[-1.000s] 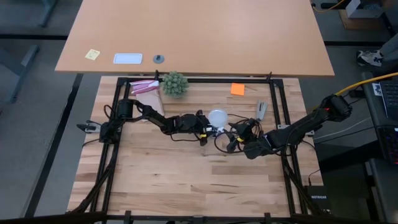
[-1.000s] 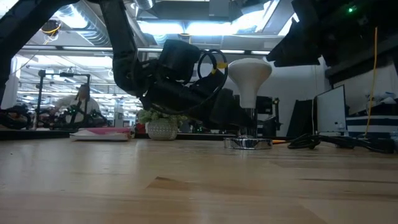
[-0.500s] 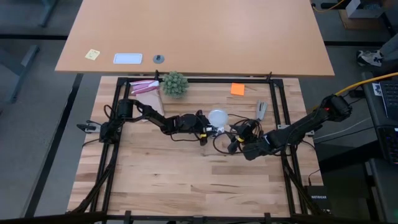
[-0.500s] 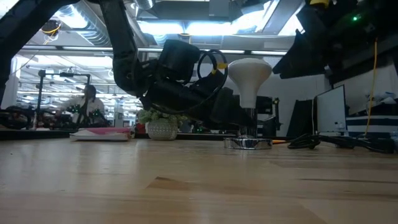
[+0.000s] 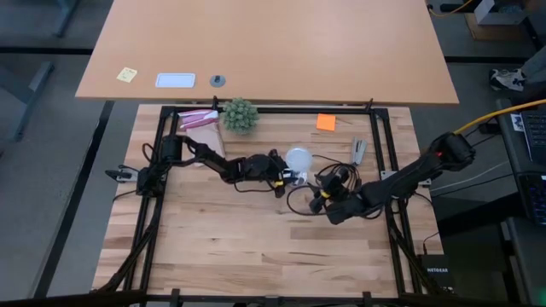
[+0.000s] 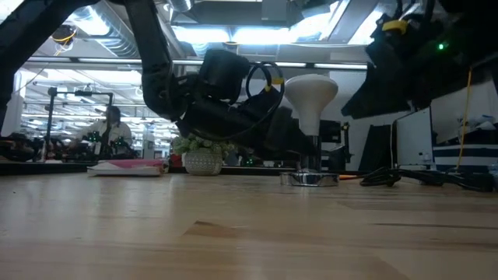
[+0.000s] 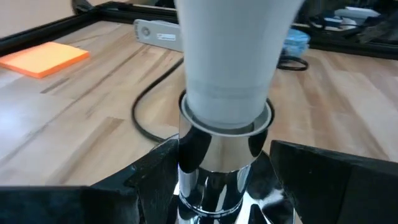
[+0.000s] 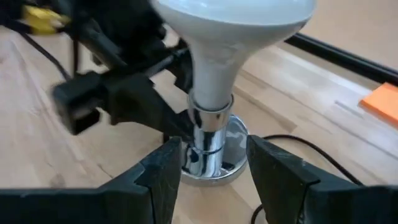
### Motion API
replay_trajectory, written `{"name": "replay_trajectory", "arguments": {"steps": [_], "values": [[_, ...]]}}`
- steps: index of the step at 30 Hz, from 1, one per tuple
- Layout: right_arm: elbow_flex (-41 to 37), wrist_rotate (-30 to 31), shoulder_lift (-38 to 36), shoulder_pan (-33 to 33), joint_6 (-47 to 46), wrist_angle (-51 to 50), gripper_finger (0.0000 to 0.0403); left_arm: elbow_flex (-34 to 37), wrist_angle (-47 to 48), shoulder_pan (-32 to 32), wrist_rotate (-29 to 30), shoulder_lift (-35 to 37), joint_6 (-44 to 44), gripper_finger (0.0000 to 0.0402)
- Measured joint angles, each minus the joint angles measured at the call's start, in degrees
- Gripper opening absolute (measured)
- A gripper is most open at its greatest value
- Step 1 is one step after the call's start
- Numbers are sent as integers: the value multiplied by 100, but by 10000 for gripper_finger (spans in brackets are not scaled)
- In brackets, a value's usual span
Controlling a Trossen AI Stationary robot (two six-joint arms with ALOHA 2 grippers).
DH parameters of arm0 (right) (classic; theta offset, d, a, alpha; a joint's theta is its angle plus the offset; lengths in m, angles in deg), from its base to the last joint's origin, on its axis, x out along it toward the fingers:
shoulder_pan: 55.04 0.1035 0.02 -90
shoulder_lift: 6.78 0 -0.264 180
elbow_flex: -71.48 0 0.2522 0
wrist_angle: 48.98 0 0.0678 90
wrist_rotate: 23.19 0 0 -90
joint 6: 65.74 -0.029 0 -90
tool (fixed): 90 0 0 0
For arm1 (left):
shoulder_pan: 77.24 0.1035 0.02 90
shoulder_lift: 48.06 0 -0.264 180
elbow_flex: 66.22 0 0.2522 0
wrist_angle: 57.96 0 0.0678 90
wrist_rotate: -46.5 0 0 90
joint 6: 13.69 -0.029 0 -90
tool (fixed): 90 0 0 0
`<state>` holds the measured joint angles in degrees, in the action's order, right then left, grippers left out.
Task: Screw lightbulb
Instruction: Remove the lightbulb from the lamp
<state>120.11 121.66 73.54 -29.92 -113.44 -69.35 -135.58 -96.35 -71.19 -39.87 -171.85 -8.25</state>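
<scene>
the small white frosted lightbulb (image 5: 299,159) stands upright near the middle of the light wooden table (image 5: 222,247), dome up, its narrow neck seated in the polished chrome socket (image 8: 208,149), which rests on a round silvery base disc with a black cord (image 7: 146,102) trailing away.

the left gripper (image 7: 214,177) sits low at the socket, its two dark fingers part open, one on each side of the chrome barrel. it grips the chrome socket.

the right gripper (image 8: 208,171) is just beside the socket on the opposite side, fingers likewise part open and flanking the base, apart from the bulb and holding nothing.

status: the bulb appears inserted and self-supporting, so seating is judged largely done. remaining: any final tightening, since thread depth is hidden inside the barrel.

surroundings: an orange sticky pad (image 5: 325,122) and a small green plant (image 5: 240,113) lie near the far edge.
</scene>
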Motion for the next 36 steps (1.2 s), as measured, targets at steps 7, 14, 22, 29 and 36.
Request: {"name": "replay_trajectory", "arguments": {"steps": [7,14,22,29,36], "values": [[0,0,534,0,-634,2,188,0,-25,-167,-24,0,12,241],[0,-96,869,0,-1079,10,188,0,-297,-113,-28,4,12,241],[0,-198,962,0,-1099,28,188,0,-651,-108,-46,4,12,241],[0,-195,960,0,-1099,26,188,0,-995,-205,-72,4,6,241],[0,-190,960,0,-1099,26,188,-2,-1688,-206,-81,7,-158,241]]}}
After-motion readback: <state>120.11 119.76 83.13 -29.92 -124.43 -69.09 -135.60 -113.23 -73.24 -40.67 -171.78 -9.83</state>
